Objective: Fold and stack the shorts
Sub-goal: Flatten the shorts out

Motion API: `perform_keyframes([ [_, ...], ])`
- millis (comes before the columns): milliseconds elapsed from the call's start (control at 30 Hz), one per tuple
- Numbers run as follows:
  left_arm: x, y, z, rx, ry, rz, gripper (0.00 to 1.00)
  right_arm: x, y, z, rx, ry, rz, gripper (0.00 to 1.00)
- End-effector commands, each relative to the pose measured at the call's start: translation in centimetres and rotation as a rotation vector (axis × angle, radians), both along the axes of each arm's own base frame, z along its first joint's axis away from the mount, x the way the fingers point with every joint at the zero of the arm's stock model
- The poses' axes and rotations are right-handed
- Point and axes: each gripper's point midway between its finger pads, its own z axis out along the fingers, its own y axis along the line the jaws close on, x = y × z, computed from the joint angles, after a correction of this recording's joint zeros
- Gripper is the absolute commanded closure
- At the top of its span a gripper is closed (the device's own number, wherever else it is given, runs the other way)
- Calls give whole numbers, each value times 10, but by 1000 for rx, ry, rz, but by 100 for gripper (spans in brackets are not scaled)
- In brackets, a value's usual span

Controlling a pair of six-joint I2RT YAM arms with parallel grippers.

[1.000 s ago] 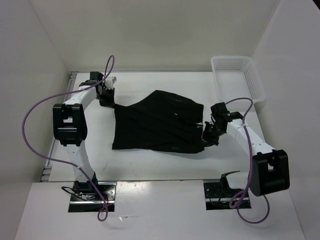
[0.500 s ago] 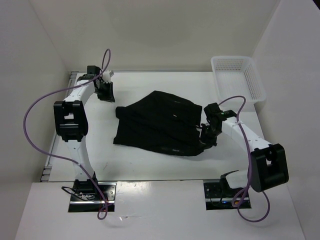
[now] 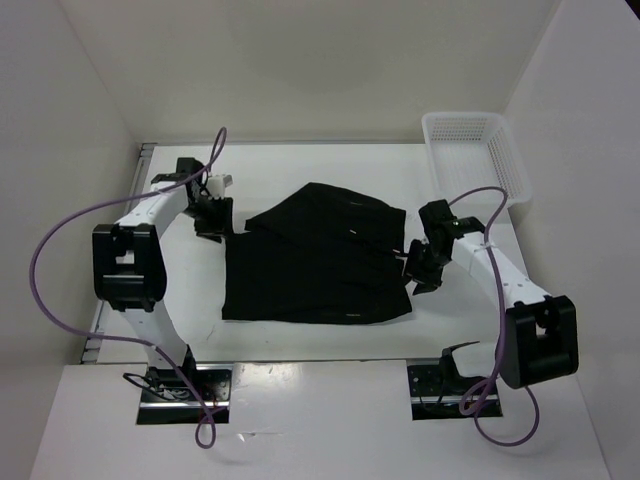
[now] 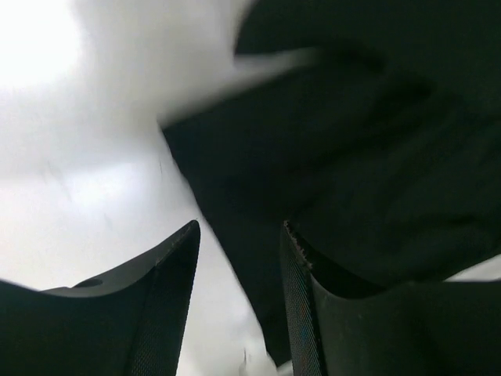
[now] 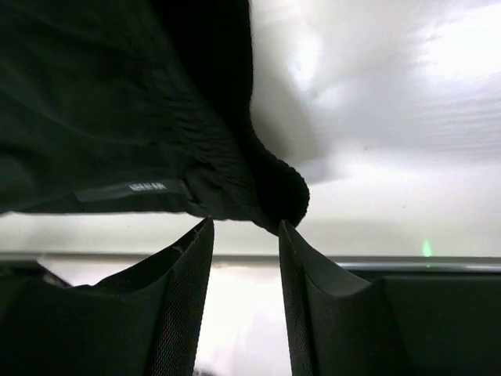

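Note:
The black shorts [image 3: 320,265] lie on the white table [image 3: 300,340], folded over, with an upper layer showing slantwise behind the squarer front layer. My left gripper [image 3: 213,230] hovers at their far left corner, open; in the left wrist view the left gripper [image 4: 239,235] has its fingers apart over the cloth edge of the shorts [image 4: 352,157]. My right gripper [image 3: 416,276] sits at their right edge, open. In the right wrist view the right gripper [image 5: 246,227] is just short of the elastic waistband corner of the shorts [image 5: 117,117], which bears a label [image 5: 145,188].
A white mesh basket [image 3: 475,150] stands at the back right corner, beyond the right arm. White walls enclose the table on the left, back and right. Purple cables loop from both arms.
Both grippers have gone from shut to open and let go of the shorts. The cloth has dropped and settled flatter on the table; the left arm moved a little toward the table's front edge.

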Motion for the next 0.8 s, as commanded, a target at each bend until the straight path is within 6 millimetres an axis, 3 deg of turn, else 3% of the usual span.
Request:
perform_keyframes([
  [0, -47, 10, -7, 100, 103, 3, 47, 28, -13, 36, -58, -161, -66, 55],
  [67, -60, 12, -19, 110, 140, 3, 47, 34, -5, 36, -18, -171, -57, 50],
  [133, -63, 12, -24, 111, 146, 3, 47, 36, -2, 17, -16, -125, -41, 46],
  [233, -70, 2, -27, 76, 166, -19, 46, 46, 1, 6, -13, -102, -30, 36],
  [367, -95, -11, -36, 39, 227, -50, 46, 44, 0, -5, -20, -69, -29, 33],
  [400, -102, -13, -42, 40, 244, -59, 46, 45, 3, -11, -12, -49, -27, 23],
  [533, -96, -22, -52, 8, 219, -76, 46, 35, 9, -35, 17, 63, 28, 23],
  [633, -74, -25, -59, 16, 149, -83, 46, 23, 20, -47, 22, 125, 84, 34],
  [767, -57, -21, -63, 42, 101, -76, 65, 16, 28, -53, 23, 154, 125, 61],
])
